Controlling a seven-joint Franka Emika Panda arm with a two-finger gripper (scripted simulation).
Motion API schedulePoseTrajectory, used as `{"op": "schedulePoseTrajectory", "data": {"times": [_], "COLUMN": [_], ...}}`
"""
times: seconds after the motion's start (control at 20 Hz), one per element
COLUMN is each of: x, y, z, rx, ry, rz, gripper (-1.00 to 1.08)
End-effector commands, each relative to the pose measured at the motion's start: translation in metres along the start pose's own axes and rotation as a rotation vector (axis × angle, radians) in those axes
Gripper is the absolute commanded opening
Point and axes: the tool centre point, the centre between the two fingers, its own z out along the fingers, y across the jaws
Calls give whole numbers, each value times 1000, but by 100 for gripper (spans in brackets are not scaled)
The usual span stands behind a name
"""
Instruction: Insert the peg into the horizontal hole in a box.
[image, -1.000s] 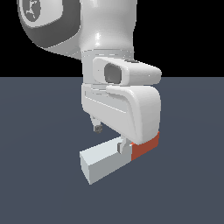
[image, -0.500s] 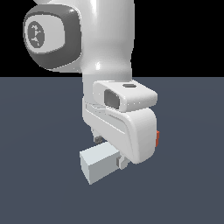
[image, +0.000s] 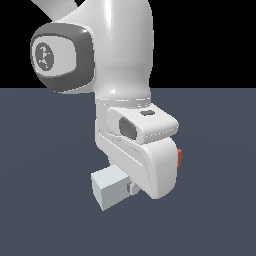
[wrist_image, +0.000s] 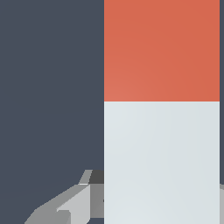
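The arm (image: 125, 55) fills most of the exterior view, a big white body w/ a dark grey round cap towards the exterior view's left, coming down over a flat slate-blue counter (image: 45, 150). Behind the counter it's plain black.

Low on the arm sits the white wrist block, and under it the hand (image: 131, 188), mostly hidden by its own housing. From the exterior view only a small grey finger (image: 133, 188) pokes out next to the bar, so the far side can't be seen there. In the wrist view a grey finger (wrist_image: 83, 199) sits right against one side of the bar, and a thin sliver of grey shows at the opposite edge, so the hand looks pinched on the pale part of the peg (image: 111, 187).

The peg is a square bar held roughly level, still resting on the counter as far as I can tell. Its pale grey-white end sticks out towards the exterior view's left; just a bit of the red-orange end peeks past the wrist block on the exterior view's right. Wrist view shows both colours close up, red-orange meeting pale in a straight line across the bar (wrist_image: 162, 131).

No box or hole visible in either view.
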Motion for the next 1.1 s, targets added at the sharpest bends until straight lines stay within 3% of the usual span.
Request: {"op": "schedulePoseTrajectory", "data": {"times": [0.0,0.55,0.8,1.05], "x": [1,8,30,60], "y": [0,-5,-24,-58], "z": [0,-4,-16,-34], "rx": [0,-1,-1,-2], "ry": [1,0,0,0], "rz": [0,-41,-163,-357], "gripper": [-100,-100,-100,-100]}}
